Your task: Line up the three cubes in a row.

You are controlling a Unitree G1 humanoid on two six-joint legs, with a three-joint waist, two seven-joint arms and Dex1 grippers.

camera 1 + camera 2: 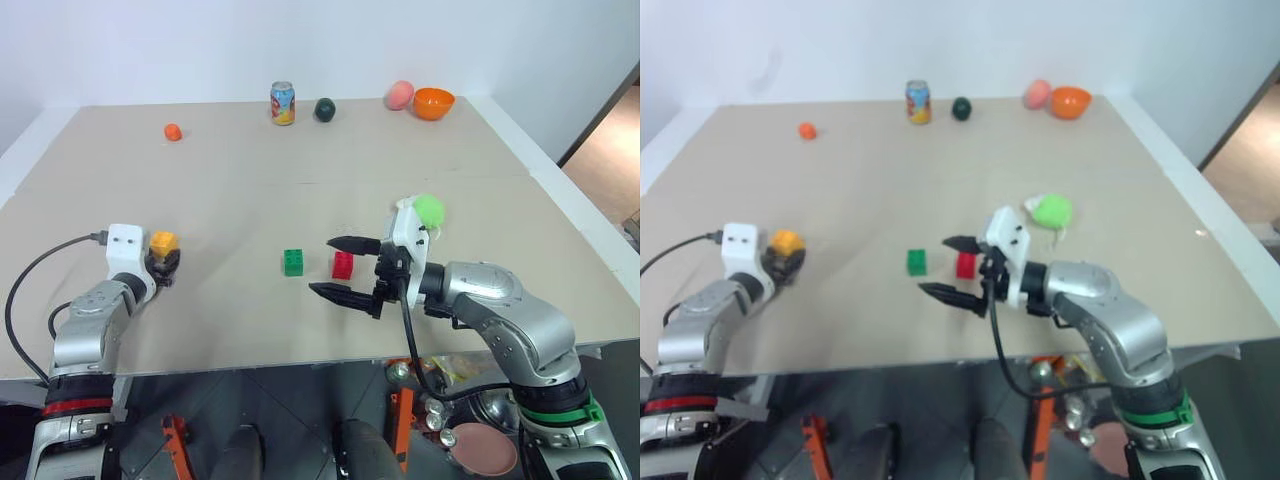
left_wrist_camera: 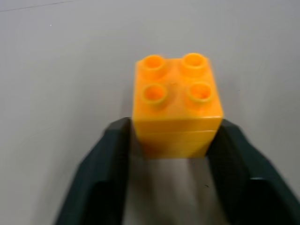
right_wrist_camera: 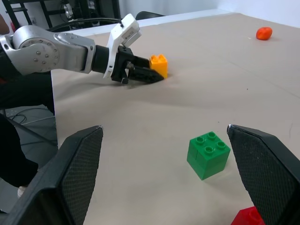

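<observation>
**Op A:** From the head camera I have the left gripper (image 1: 163,262) low at about nine o'clock on the table (image 1: 300,180), fingers clenched on the yellow-orange cube (image 1: 163,241). The green cube (image 1: 293,262) and red cube (image 1: 343,265) sit just beside each other near centre, well apart from the yellow-orange one.

**Op B:** And the right gripper (image 1: 340,268)?

**Op A:** Released, jaws spread wide and pointing across toward the left, just at three o'clock of the red cube. A green plush toy (image 1: 429,210) lies behind its wrist. Far edge, around twelve o'clock: a can (image 1: 283,103), a dark ball (image 1: 324,109), a pink ball (image 1: 400,95) and an orange bowl (image 1: 434,102). A small orange ball (image 1: 173,131) sits at eleven.

**Op B:** Left wrist?

**Op A:** I see the yellow-orange cube, studs up, squeezed between both black fingers (image 2: 101,164), resting on the table.

**Op B:** Right wrist?

**Op A:** Between my open fingers (image 3: 267,164) lies the green cube, red corner beside it, and beyond, the left gripper holding the yellow-orange one.
</observation>
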